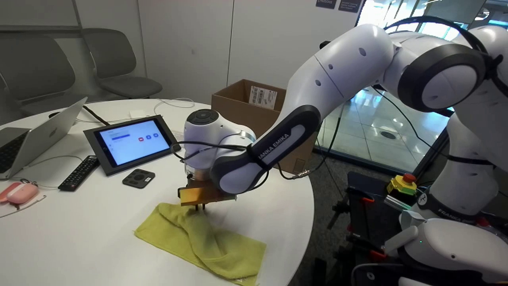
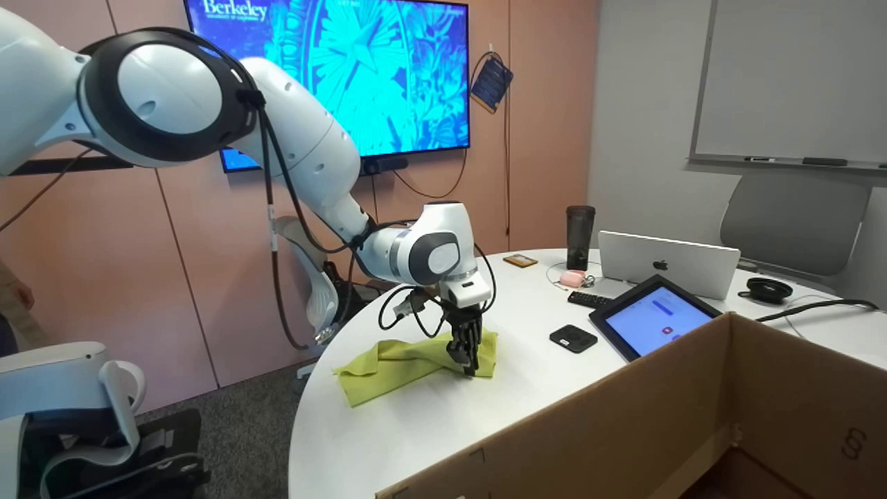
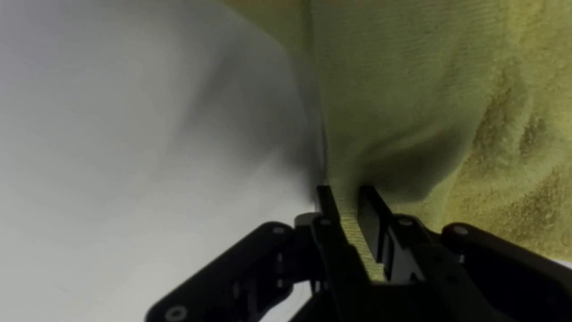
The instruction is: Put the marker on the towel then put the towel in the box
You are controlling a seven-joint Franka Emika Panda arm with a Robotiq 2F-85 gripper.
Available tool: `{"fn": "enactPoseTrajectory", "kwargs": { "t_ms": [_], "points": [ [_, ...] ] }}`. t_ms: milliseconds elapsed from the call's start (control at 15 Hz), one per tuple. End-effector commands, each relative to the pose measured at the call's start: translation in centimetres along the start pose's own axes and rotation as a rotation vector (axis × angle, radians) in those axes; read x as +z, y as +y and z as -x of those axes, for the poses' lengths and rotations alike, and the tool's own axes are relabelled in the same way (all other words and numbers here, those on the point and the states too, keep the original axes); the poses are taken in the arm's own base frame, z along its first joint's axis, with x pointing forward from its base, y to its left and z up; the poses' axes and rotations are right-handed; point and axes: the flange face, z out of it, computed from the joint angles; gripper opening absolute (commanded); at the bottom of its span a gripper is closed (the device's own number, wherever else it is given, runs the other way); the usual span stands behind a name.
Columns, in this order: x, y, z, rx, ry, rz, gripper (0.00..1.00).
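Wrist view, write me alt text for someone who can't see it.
A black gripper at the bottom, its fingers narrowly apart, with part of a yellow-green towel between them; whether they pinch it is unclear. Towel covers the upper right, white tabletop the left.

In the wrist view your fingers (image 3: 373, 223) look blurry, and you can't tell if they pinch the towel (image 3: 514, 188). The view's edges cut the towel off. In an exterior view the box (image 2: 596, 416) is cut off too, and most of its floor (image 2: 734, 478) is hidden. In an exterior view your arm (image 1: 329, 79) hides part of the box, and the marks on its white label (image 1: 263, 97) are too small to read.
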Motion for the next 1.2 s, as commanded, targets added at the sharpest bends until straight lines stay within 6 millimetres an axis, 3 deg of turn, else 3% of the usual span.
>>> {"fn": "enactPoseTrajectory", "kwargs": {
  "t_ms": [0, 333, 467, 1067, 1133],
  "points": [
    [-1.1, -1.1, -1.2, -0.005, -0.002, -0.052, 0.51],
    [-1.5, -1.9, -1.7, -0.008, -0.009, -0.077, 0.9],
    [-1.3, -2.2, -1.6, -0.013, -0.016, -0.077, 1.0],
    [1.0, -2.4, -1.6, -0.022, -0.033, -0.048, 0.98],
    [1.2, -2.5, -1.7, -0.022, -0.034, -0.048, 0.75]
  ]
}}
